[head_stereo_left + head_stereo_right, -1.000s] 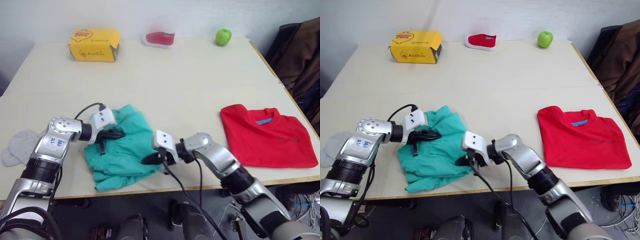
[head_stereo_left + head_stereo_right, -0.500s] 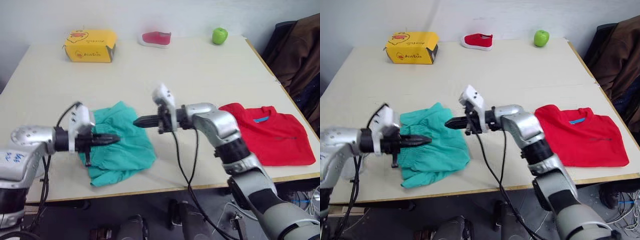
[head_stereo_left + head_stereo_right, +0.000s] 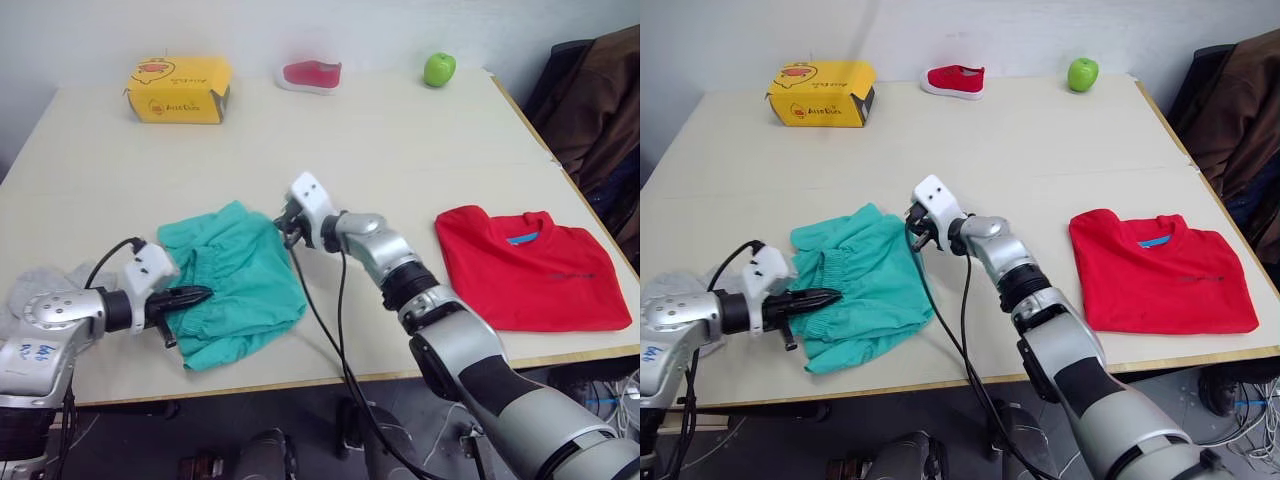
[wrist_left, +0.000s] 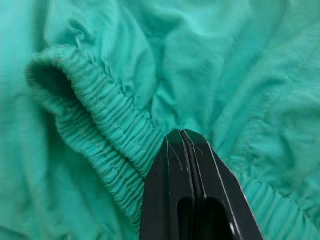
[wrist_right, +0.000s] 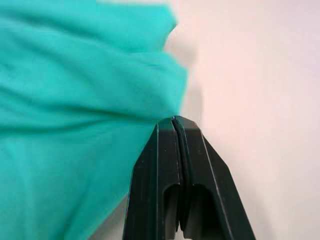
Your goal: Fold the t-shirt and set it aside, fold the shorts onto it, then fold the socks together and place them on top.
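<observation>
Shorts point(image 3: 235, 280) of teal-green cloth lie crumpled near the front edge of the table point(image 3: 400, 150), between the robot's two arms. The left tool point(image 3: 190, 296) has its two black fingers pressed flat together with no gap, their tips resting against the gathered elastic waistband; in the left wrist view no cloth is seen caught between them. The right tool point(image 3: 917, 226) is likewise closed tight, its tips at the far right corner of the shorts, just where cloth meets bare table; whether it pinches the hem cannot be told. With one tool at the waistband and the other at the opposite corner, the arms seem placed to flatten or fold the shorts.

Further right, well apart from the shorts, the t-shirt point(image 3: 530, 268) lies folded into a neat red rectangle near the table's right edge, a blue label showing inside its collar. It appears already set aside, ready to receive the shorts. The label's writing is too small to read.

At the table's left edge, beside the left arm, the socks point(image 3: 40, 285) lie as a light grey heap, not yet handled.

Along the far edge stand a yellow box point(image 3: 178, 88) with a cartoon face and unreadable print, a small red shoe point(image 3: 311, 75), and a green apple point(image 3: 439, 69).
</observation>
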Robot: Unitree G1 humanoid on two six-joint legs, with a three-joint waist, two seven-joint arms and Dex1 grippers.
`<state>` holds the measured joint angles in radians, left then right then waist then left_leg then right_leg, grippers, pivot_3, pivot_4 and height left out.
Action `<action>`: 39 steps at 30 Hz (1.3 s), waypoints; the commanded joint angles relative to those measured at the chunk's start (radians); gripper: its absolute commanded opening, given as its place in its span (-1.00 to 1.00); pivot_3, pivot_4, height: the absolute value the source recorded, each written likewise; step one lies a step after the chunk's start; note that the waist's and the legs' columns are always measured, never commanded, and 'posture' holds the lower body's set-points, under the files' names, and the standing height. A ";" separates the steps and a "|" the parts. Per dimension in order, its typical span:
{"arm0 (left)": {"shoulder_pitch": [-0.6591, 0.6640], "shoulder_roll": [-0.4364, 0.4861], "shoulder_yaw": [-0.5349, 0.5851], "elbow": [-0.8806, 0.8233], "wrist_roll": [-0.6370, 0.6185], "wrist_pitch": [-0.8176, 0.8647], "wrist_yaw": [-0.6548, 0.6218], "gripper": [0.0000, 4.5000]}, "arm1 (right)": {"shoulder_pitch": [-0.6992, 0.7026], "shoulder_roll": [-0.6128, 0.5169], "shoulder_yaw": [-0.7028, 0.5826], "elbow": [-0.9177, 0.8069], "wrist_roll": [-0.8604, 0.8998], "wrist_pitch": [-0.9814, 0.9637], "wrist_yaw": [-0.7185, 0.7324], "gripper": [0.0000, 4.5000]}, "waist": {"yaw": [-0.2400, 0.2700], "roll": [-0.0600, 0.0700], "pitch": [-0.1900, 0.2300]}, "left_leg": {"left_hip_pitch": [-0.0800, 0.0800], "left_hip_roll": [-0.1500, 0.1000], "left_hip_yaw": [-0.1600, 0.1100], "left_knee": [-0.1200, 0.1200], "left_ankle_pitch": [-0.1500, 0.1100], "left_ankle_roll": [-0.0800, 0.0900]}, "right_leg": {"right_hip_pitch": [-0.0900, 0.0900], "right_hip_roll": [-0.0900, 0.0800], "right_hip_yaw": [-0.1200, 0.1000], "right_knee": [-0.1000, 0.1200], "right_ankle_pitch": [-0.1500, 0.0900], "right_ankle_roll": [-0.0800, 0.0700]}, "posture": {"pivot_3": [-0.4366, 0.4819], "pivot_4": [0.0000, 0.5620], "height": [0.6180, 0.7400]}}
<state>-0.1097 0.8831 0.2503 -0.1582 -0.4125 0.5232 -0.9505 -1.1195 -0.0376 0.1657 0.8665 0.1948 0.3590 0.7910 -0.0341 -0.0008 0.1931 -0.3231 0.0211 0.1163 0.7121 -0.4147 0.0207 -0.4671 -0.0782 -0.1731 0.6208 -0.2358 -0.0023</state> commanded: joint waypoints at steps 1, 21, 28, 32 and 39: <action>0.005 0.034 0.074 -0.063 -0.070 0.014 -0.048 -0.73 | 0.085 -0.109 -0.010 -0.395 0.232 0.376 0.279 -0.73 | 0.005 0.000 0.000 | -0.001 0.000 -0.001 0.000 0.000 0.000 | 0.000 0.000 0.000 0.000 0.000 0.000 | -0.05 -0.47 1.00; -0.067 0.083 0.082 -0.125 -0.129 0.032 -0.080 0.99 | 0.089 0.026 0.009 -0.159 0.217 0.589 0.209 1.00 | -0.019 0.002 0.001 | 0.003 -0.001 -0.005 -0.005 0.002 -0.004 | 0.001 0.002 0.008 0.001 0.000 0.000 | -0.05 -0.47 1.00; -0.083 0.077 0.069 -0.128 -0.125 0.028 -0.059 1.00 | 0.083 0.141 0.028 -0.084 0.147 0.531 0.133 0.72 | -0.021 0.002 0.001 | 0.004 -0.001 -0.004 -0.011 0.005 -0.007 | 0.001 0.002 0.008 0.001 -0.001 -0.001 | -0.05 -0.47 1.00; -0.081 0.075 0.066 -0.131 -0.123 0.024 -0.052 1.00 | 0.074 0.151 0.019 -0.045 0.116 0.489 0.087 0.07 | -0.022 0.002 0.001 | 0.005 -0.002 -0.004 -0.011 0.005 -0.007 | 0.001 0.002 0.009 0.000 -0.002 -0.002 | -0.05 -0.47 1.00; -0.101 0.067 0.055 -0.127 -0.146 0.024 -0.059 1.00 | 0.081 0.100 -0.013 -0.157 0.138 0.563 0.083 -0.99 | -0.019 0.001 0.001 | 0.006 -0.002 -0.005 -0.012 0.008 -0.008 | 0.001 0.001 0.010 0.002 -0.002 -0.002 | -0.05 -0.47 1.00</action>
<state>-0.1936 0.9497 0.2956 -0.2671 -0.5441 0.5613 -1.0042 -1.0530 0.0902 0.1643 0.7361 0.3423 0.8988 0.8961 -0.0529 0.0003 0.1937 -0.3168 0.0189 0.1113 0.7000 -0.4067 0.0124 -0.4658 -0.0770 -0.1634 0.6231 -0.2375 -0.0046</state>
